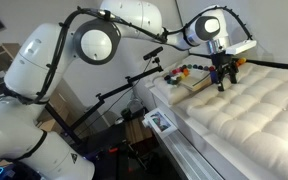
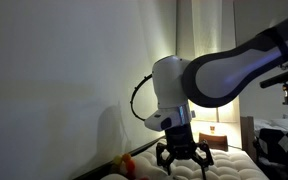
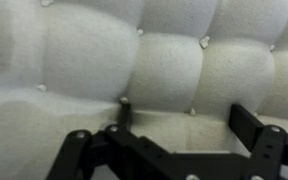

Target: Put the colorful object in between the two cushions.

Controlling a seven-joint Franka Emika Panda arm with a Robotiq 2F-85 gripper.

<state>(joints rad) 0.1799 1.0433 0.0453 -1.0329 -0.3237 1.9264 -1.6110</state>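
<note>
Currently, the approach step is in hand: the bead string (image 1: 187,73) has not yet been picked up. The jaws stand fully open and empty, hovering just above the tufted cushion (image 1: 249,110), whose quilted surface fills the wrist view. The string lies at that cushion's edge, beside the jaws but apart from them; its red and orange beads show in both exterior views. The next move probably calls for a sideways shift over the string, a descent, and closure across a few beads. The smaller cushion cannot be clearly identified.
</note>
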